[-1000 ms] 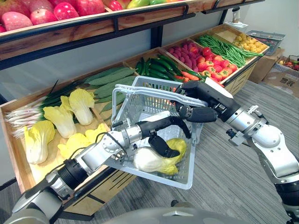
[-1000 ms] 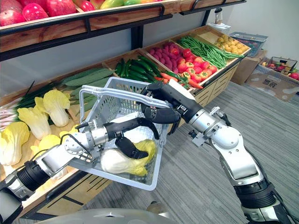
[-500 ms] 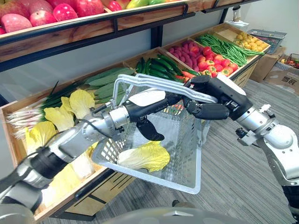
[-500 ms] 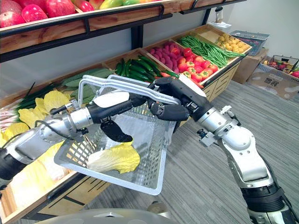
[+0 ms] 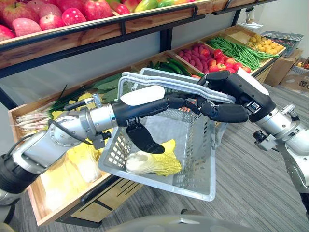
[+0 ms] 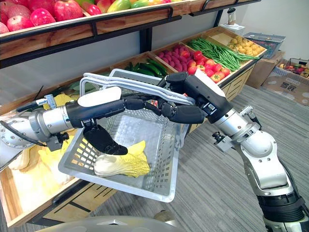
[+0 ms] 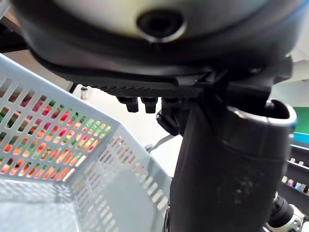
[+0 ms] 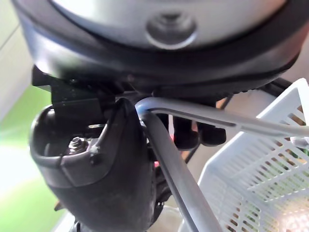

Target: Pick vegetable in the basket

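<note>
A pale yellow-white cabbage (image 5: pixel 153 162) lies on the floor of the light grey basket (image 5: pixel 195 159), which hangs tilted in front of the vegetable shelf. My right hand (image 5: pixel 226 99) is shut on the basket's metal handle (image 8: pixel 179 166), its fingers wrapped round the bars. My left hand (image 5: pixel 145 102) reaches across the basket just under the handle, above the cabbage and apart from it. Its fingers (image 5: pixel 186 103) are loosely stretched and its thumb (image 5: pixel 143 140) hangs down, holding nothing. The basket wall (image 7: pixel 58 145) is close by in the left wrist view.
More yellow cabbages (image 5: pixel 72 169) and green onions (image 5: pixel 36 121) fill the wooden crate at the left. Cucumbers (image 5: pixel 170 65), red vegetables (image 5: pixel 212 60) and green beans (image 5: pixel 237 48) lie further right. Apples (image 5: pixel 63 14) sit on the shelf above. Grey carpet (image 5: pixel 251 193) lies to the right.
My left hand has let go of the cabbage and risen from the basket's floor to just under the handle. The cabbage stays in the basket. The right hand keeps its hold.
</note>
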